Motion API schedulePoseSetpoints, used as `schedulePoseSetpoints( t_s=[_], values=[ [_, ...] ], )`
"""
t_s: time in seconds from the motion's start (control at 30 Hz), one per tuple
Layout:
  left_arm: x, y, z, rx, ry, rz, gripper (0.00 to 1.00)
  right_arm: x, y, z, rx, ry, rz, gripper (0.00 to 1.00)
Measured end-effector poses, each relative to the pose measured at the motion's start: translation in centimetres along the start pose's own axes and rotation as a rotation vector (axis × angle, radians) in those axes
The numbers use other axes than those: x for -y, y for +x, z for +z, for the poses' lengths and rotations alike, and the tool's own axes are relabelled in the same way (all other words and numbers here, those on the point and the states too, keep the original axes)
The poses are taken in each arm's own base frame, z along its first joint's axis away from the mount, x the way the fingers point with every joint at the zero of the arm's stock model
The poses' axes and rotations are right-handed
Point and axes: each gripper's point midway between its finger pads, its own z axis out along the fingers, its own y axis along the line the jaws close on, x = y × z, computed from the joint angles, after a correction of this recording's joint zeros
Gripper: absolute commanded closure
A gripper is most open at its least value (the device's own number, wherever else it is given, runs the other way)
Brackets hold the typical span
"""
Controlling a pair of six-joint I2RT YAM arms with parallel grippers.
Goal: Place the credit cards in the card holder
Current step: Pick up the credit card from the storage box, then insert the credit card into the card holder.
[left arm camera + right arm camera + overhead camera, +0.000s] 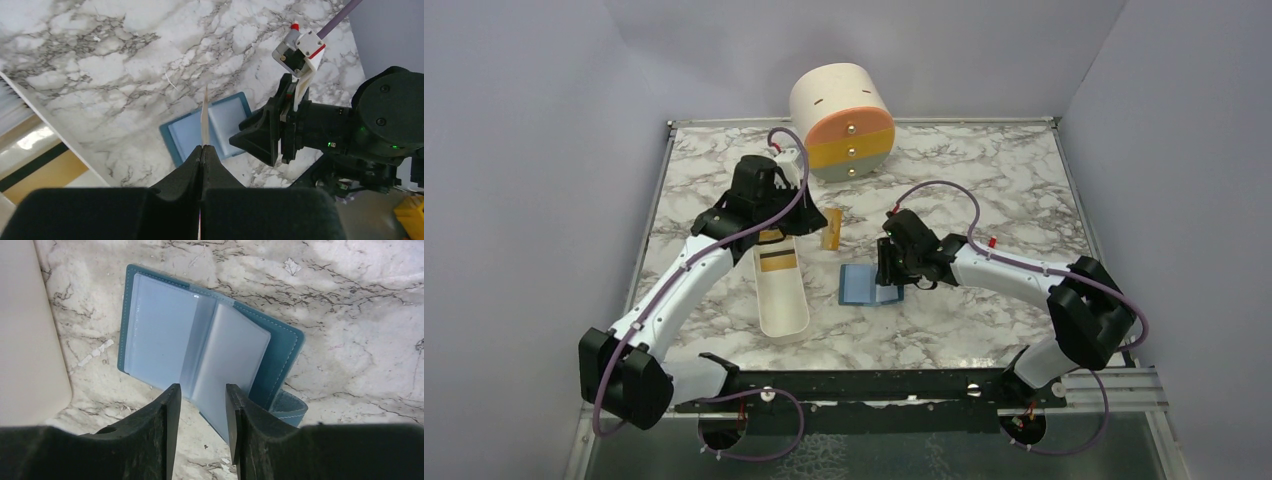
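Now the card holder (165,335) lies spread open on the marble table (984,170), pale clear sleeves up, directly beneath my right claw (201,390). That claw is released: its fingers stand apart, and one inner leaf of the holder rises into the gap between them. Whether the tips press the leaf down I cannot tell.

From the left claw (202,150) the holder sits straight ahead and lower, with the right claw just past it on the right. My left claw is clenched on a credit card (205,117), seen edge-on as a thin pale line. The card's long axis runs across the direction the fingers point. From overhead the card is short of the holder, near it but apart.

Right is the nearer arm to the holder, but left carries the card. I judge that the coming move turns on lining that thin edge up with a sleeve mouth, and which side of a sleeve is open I cannot make out.

Back and to the left of the left claw sits the white tray (782,320), with a second card (776,262), gold with a dark stripe, lying in it. Beyond both claws stands the drawer cylinder (844,120).
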Motion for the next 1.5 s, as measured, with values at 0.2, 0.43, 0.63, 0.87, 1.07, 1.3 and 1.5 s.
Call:
schedulePoseSetpoints(
  t_s=[0.2, 0.43, 0.63, 0.87, 1.07, 1.3, 1.5],
  values=[
    [0.4, 2.8, 1.6, -0.084, 0.056, -0.117, 1.00, 0.7, -0.2, 0.0, 0.016, 0.035, -0.004, 0.63],
    [1.2, 6.6, 4.1, -0.184, 0.080, -0.186, 1.00, 1.2, -0.2, 0.1, 0.017, 0.052, 0.000, 0.66],
    [2.5, 9.4, 6.7, -0.247, 0.111, -0.203, 1.00, 2.1, 1.1, 0.5, -0.008, 0.070, -0.001, 0.69],
    [2.7, 12.0, 9.0, -0.302, 0.115, -0.228, 1.00, 3.0, 2.4, 0.9, -0.031, 0.085, -0.002, 0.70],
    [2.1, 13.4, 10.0, -0.321, 0.101, -0.225, 1.00, 3.1, 2.7, 0.8, -0.029, 0.084, -0.002, 0.71],
    [0.1, 15.4, 11.3, -0.358, 0.043, -0.230, 1.00, 3.5, 3.2, 1.0, -0.027, 0.082, -0.002, 0.73],
    [-0.4, 16.3, 11.7, -0.371, 0.032, -0.237, 1.00, 3.8, 3.7, 1.1, -0.023, 0.080, 0.005, 0.74]
  ],
)
